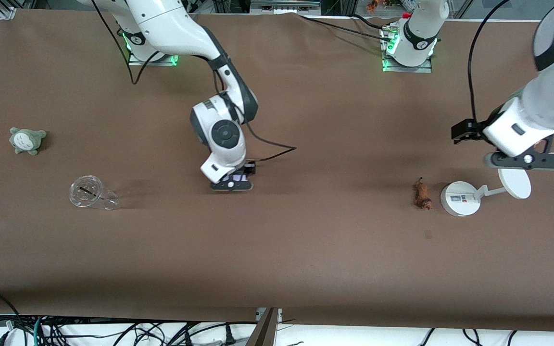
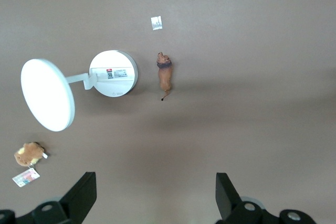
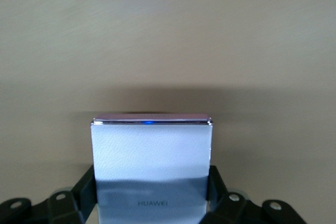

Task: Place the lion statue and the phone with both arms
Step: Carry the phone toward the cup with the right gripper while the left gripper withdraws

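Two arms work over the brown table; the right end effector pinches the phone near the table's middle; the left end effector, fingers spread, hangs over the white stand; the lion statue lies on the table just beside that stand's round base, toward the right arm's end.

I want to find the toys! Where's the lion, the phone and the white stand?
lion statue (image 1: 422, 194), front view, its body.
phone (image 3: 151, 166), right wrist view, its pale face.
white stand (image 1: 459, 199), front view, its round base.
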`<act>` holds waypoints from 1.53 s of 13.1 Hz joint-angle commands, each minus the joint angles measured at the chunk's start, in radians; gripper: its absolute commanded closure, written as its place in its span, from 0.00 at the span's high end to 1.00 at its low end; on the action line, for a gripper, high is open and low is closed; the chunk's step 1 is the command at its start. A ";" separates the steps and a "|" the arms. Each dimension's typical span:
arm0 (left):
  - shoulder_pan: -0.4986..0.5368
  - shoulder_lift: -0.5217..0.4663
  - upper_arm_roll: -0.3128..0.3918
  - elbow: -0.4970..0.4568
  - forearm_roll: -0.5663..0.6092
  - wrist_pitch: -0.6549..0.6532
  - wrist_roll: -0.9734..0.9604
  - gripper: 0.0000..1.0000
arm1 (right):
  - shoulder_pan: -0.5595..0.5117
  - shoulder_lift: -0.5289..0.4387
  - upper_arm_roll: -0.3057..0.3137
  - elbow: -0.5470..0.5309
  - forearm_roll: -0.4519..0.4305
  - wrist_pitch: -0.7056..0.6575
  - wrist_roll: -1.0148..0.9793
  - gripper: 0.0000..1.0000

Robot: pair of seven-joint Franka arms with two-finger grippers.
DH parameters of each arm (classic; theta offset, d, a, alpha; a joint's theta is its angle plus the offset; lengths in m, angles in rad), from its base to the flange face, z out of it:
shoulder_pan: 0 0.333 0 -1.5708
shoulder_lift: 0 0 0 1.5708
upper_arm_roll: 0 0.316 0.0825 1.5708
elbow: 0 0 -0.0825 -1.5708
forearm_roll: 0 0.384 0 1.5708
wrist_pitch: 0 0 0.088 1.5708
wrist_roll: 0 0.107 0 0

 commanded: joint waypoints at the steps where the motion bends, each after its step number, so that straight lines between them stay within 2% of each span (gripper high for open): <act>1: -0.188 -0.089 0.273 -0.041 -0.127 0.010 0.002 1.00 | -0.070 -0.041 -0.020 -0.009 0.013 -0.060 -0.097 0.49; 2: -0.248 -0.122 0.372 -0.071 -0.136 0.058 0.002 1.00 | -0.090 -0.049 -0.020 -0.009 0.013 -0.074 -0.118 0.49; 5: -0.332 -0.254 0.503 -0.254 -0.196 0.182 0.008 1.00 | -0.190 -0.063 -0.020 -0.012 0.013 -0.114 -0.227 0.49; 7: -0.355 -0.296 0.511 -0.300 -0.186 0.192 0.007 1.00 | -0.241 -0.067 -0.020 -0.017 0.013 -0.122 -0.260 0.49; 13: -0.355 -0.274 0.502 -0.263 -0.163 0.126 0.010 1.00 | -0.386 -0.053 -0.017 -0.023 0.013 -0.133 -0.442 0.49; 20: -0.358 -0.270 0.502 -0.253 -0.164 0.109 0.010 1.00 | -0.410 -0.024 -0.010 -0.021 0.013 -0.116 -0.482 0.49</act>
